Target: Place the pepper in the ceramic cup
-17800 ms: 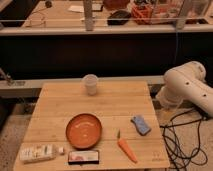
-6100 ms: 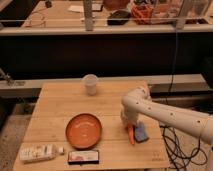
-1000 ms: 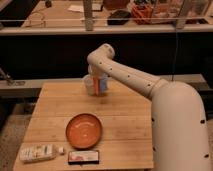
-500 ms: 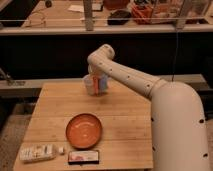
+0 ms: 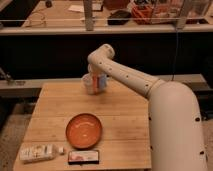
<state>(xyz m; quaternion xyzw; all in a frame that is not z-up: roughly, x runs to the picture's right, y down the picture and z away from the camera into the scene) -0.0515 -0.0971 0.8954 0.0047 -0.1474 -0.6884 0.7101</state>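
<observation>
The ceramic cup (image 5: pixel 88 83), small and whitish, stands at the back of the wooden table (image 5: pixel 125 125). My gripper (image 5: pixel 97 83) hangs tilted at the cup's right side, partly over it. A slim orange strip, the pepper (image 5: pixel 94 84), shows upright between the fingers, right against the cup's rim. The gripper looks shut on the pepper. I cannot tell whether the pepper's tip is inside the cup. The white arm reaches in from the right and hides the table's right part.
A round orange shallow bowl (image 5: pixel 84 131) sits at the front middle of the table. A white bottle (image 5: pixel 39 152) lies at the front left, with a small flat box (image 5: pixel 83 156) beside it. A metal rail (image 5: pixel 30 85) runs behind the table.
The pepper has left the table's front right, and the arm has carried it to the cup. Over the last second the gripper has stayed nearly still at the cup.
</observation>
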